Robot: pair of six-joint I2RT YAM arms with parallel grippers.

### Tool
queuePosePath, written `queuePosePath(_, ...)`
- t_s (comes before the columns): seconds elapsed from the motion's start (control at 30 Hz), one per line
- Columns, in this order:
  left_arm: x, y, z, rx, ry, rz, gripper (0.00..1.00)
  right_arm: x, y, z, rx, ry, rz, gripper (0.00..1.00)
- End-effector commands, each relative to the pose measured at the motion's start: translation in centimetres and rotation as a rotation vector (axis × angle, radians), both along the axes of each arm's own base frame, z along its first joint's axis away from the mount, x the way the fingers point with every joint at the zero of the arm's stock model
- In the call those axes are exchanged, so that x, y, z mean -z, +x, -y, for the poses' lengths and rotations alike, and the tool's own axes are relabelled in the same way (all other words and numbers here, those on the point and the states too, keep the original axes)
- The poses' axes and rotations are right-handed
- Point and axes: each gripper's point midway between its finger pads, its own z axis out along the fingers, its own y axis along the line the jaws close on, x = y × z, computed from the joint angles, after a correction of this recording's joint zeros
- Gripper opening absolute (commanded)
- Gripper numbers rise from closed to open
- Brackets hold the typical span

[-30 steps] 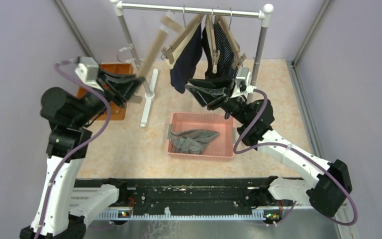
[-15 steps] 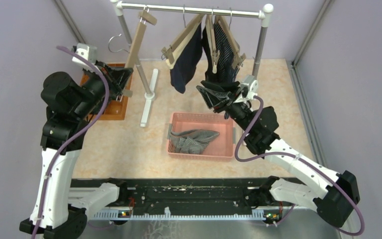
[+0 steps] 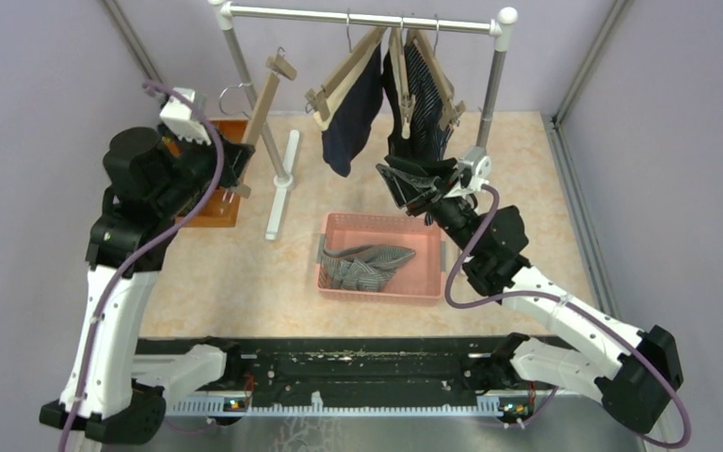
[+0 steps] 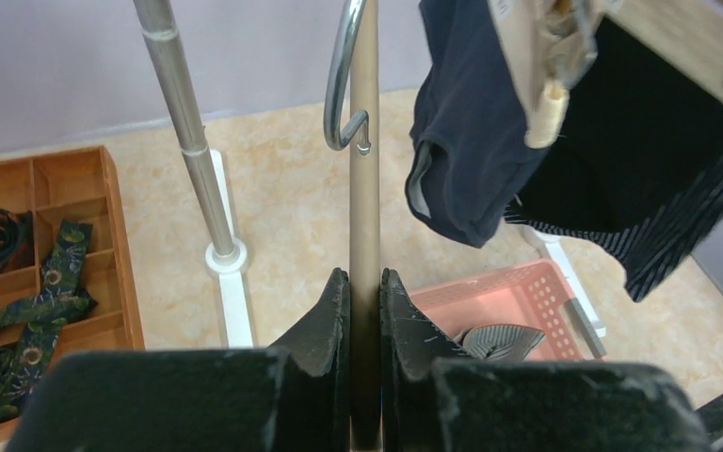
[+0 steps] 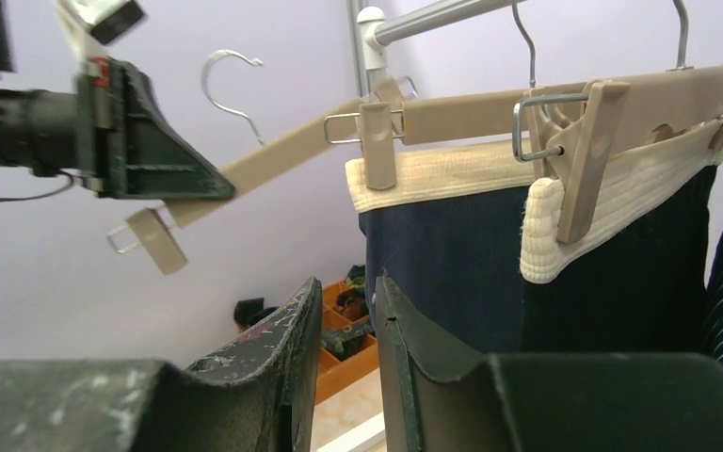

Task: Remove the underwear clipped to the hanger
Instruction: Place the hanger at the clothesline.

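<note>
My left gripper (image 3: pixel 236 166) is shut on the bar of an empty tan wooden hanger (image 3: pixel 265 94), held tilted left of the rack; in the left wrist view the hanger bar (image 4: pixel 364 188) runs up between the jaws (image 4: pixel 364 282). Three underwear hang clipped on hangers (image 5: pixel 640 94): plain navy (image 3: pixel 353 113), black (image 5: pixel 621 282) and navy with white stripes (image 3: pixel 425 94). A grey-white striped pair (image 3: pixel 367 264) lies in the pink basket (image 3: pixel 381 292). My right gripper (image 3: pixel 398 184) hovers just in front of the hanging pairs, its jaws (image 5: pixel 344 301) slightly apart and empty, next to the navy cloth (image 5: pixel 433 273).
The clothes rack (image 3: pixel 358 17) stands at the back on white feet (image 3: pixel 282 188). An orange wooden divided tray (image 3: pixel 212 202) with patterned ties sits at the left, under my left arm. Purple walls close in both sides.
My left arm has swung the empty hanger leftward, away from the rail, and lowered it. My right gripper has shifted slightly right and stopped in front of the hanging underwear.
</note>
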Motion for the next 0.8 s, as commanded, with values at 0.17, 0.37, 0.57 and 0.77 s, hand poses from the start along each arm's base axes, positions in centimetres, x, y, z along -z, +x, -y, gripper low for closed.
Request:
queuePosePath(0.17, -0.2, 7.7, 1.8, -0.017, 0.029, -0.042, 0.0, -2.6, -1.3, 2.1, 0.046, 0.054, 0.078, 0.27)
queuePosePath(0.37, -2.7, 11.1, 2.7, -0.024, 0.002, -0.001, 0.0, -2.2, -1.0, 2.1, 0.064, 0.033, 0.076, 0.26)
queuePosePath(0.57, -3.5, 12.3, 2.9, -0.041, -0.035, 0.027, 0.0, -2.3, -0.9, 2.1, 0.068, 0.027, 0.086, 0.25)
queuePosePath(0.77, -4.2, 12.2, 3.1, -0.037, -0.067, 0.074, 0.0, -2.0, -0.7, 1.7, 0.063, 0.019, 0.083, 0.25)
